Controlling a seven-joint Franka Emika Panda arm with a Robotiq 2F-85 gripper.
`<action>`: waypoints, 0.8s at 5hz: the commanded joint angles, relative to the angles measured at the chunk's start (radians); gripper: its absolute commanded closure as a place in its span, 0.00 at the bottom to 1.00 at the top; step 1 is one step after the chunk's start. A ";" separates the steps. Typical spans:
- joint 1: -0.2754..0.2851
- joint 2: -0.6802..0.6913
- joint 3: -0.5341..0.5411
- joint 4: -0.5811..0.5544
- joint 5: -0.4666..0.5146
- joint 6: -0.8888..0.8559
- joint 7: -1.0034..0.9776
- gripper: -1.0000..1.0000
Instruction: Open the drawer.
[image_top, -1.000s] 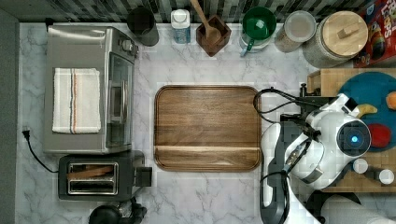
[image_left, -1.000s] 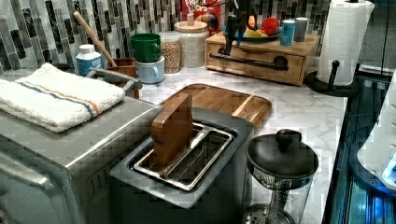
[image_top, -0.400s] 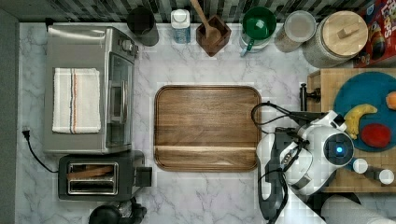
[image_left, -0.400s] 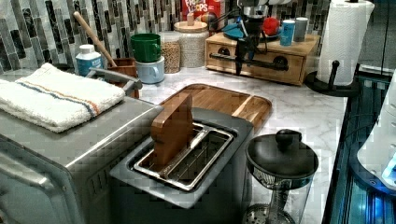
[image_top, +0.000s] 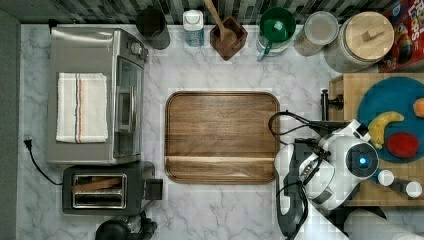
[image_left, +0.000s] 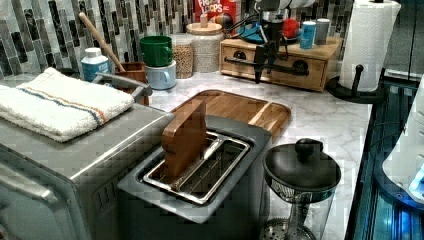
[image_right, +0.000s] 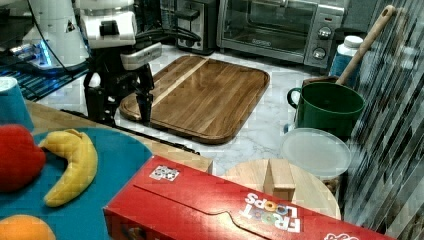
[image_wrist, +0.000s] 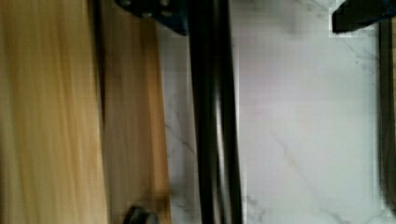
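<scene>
The drawer (image_left: 316, 77) is a light-wood front in a small wooden box at the left view's far right, and it looks flush with the box. Its long black bar handle (image_left: 287, 69) runs across the front, and one handle post (image_top: 327, 102) shows in the top view. My gripper (image_right: 120, 109) hangs down right at the handle (image_right: 167, 141) and is open, its fingers wide apart. In the wrist view the bar (image_wrist: 215, 116) lies between the two fingertips (image_wrist: 154, 14), beside the pale drawer front (image_wrist: 130, 140). Nothing is gripped.
A walnut tray (image_top: 222, 135) lies on the marble just in front of the drawer. On top of the box sits a blue plate (image_top: 395, 102) with fruit. A paper towel stand (image_left: 370, 45) is beside the box. The toaster oven (image_top: 95, 95) and toaster (image_top: 100, 190) stand far off.
The arm has come off the top of the box toward the tray and lowered, bringing the open gripper down in front of the drawer to the handle.
</scene>
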 joint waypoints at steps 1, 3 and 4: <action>0.067 0.024 0.114 -0.007 0.122 0.075 0.047 0.00; 0.144 0.043 0.174 0.016 0.153 -0.004 0.165 0.00; 0.198 0.017 0.208 -0.005 0.163 -0.021 0.270 0.00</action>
